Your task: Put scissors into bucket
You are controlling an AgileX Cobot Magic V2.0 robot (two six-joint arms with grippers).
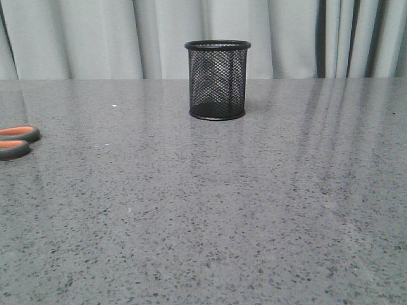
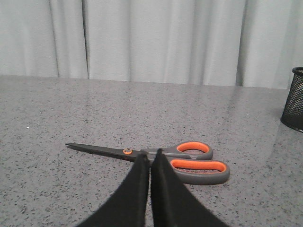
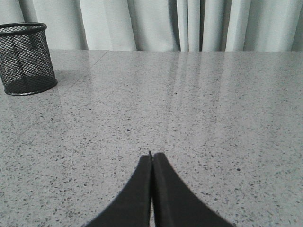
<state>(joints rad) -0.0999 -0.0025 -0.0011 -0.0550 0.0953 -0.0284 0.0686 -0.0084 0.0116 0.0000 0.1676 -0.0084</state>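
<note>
The scissors (image 2: 156, 155) lie flat on the grey speckled table, closed, dark blades pointing away from the bucket, grey handle loops lined in orange. In the front view only the handle loops (image 1: 16, 141) show at the left edge. The bucket (image 1: 217, 80), a black wire-mesh cup, stands upright at the table's far middle; it also shows in the left wrist view (image 2: 294, 99) and right wrist view (image 3: 26, 58). My left gripper (image 2: 150, 155) is shut and empty, just short of the scissors' handles near the pivot. My right gripper (image 3: 152, 156) is shut and empty over bare table.
Grey curtains (image 1: 95, 38) hang behind the table's far edge. The table (image 1: 222, 210) is a wide speckled grey slab. Neither arm shows in the front view.
</note>
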